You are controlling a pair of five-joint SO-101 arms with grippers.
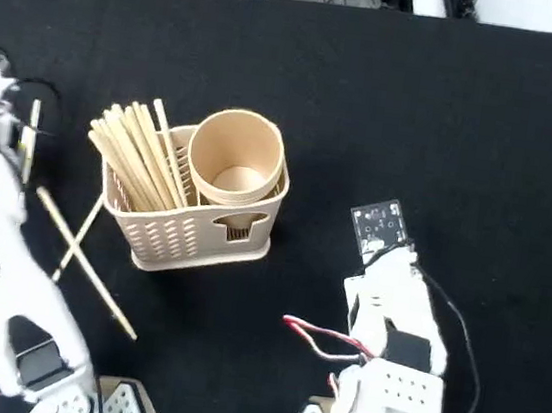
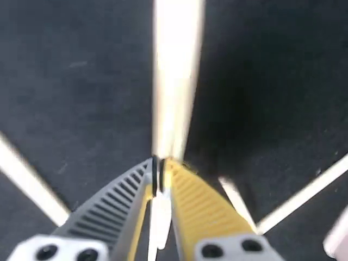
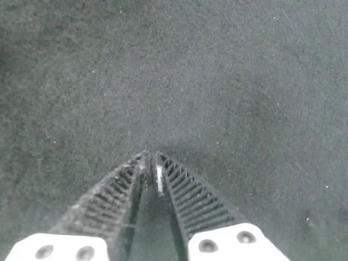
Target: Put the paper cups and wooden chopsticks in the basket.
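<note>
Grips two pale wooden chopsticks in the left claw, closed tight on the sticks, at the left edge of the black cloth-covered bench, well left of the beige slotted plastic basket. Finds in that basket a fanned bundle of wooden chopsticks on the left side and nested tan paper cups on the right. Leaves two loose wooden chopsticks crossed on the bench just near-left of the basket. Rests the right claw closed and empty above bare bench, right of the basket. To finish this step well: lift high enough to clear the rim, carry right, tilt the sticks toward upright, aim for the bundle's side and not the cups, release only with the lower tips inside. Probably risks a pivot in the pinch, so move slowly.
</note>
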